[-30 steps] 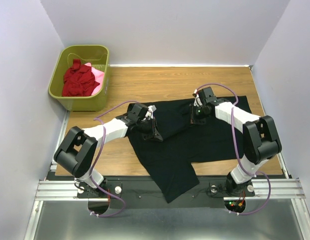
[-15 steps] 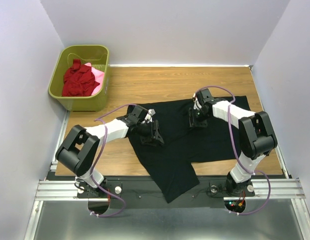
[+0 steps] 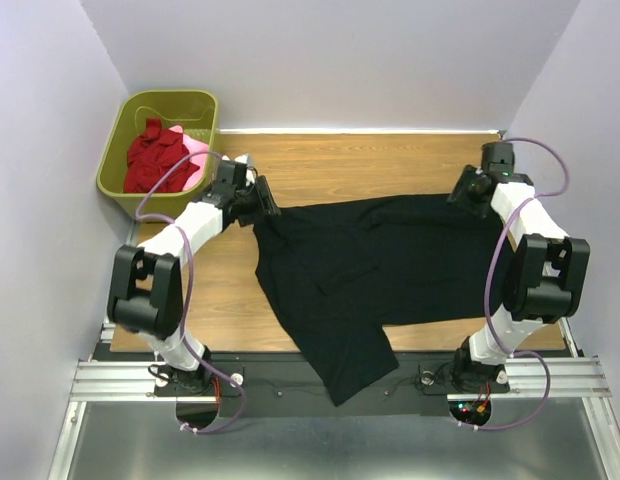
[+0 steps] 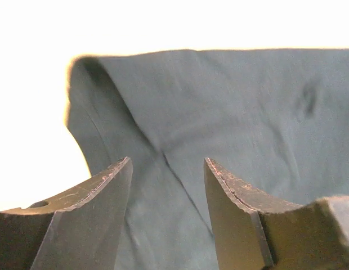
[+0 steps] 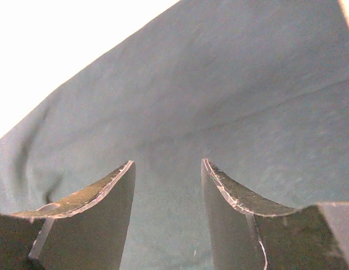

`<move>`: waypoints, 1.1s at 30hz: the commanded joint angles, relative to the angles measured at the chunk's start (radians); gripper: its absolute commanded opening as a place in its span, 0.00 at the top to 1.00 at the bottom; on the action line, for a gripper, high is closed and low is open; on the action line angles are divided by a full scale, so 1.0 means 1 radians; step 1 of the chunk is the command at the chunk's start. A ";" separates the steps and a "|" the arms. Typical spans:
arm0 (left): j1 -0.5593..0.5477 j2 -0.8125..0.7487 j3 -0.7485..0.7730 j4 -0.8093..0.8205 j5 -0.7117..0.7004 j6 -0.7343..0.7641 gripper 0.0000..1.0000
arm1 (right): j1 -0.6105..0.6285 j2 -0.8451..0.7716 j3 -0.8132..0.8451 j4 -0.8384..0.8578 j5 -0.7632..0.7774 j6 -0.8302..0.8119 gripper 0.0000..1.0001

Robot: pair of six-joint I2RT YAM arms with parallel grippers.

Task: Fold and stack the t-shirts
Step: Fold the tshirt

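The black t-shirt drapes off the table's near edge and lies spread, unfolded. At its far corners the left gripper and right gripper sit with jaws about half open over cloth. Beyond, the red t-shirt and pink t-shirt wait in the basket; I'd say nothing is folded or stacked.

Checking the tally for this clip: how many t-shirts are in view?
3. A black one lies spread on the table; a red one and a pink one sit in the basket. More may be hidden beneath them.
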 commanded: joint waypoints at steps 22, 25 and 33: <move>0.032 0.399 0.274 0.038 -0.037 0.135 0.75 | -0.236 0.284 0.075 0.261 0.079 0.048 0.45; 0.052 0.436 0.308 0.031 -0.076 0.144 0.87 | -0.276 0.323 0.084 0.278 0.085 0.047 0.46; 0.110 0.568 0.498 -0.038 -0.135 0.181 0.93 | -0.360 0.389 0.107 0.283 0.081 0.035 0.47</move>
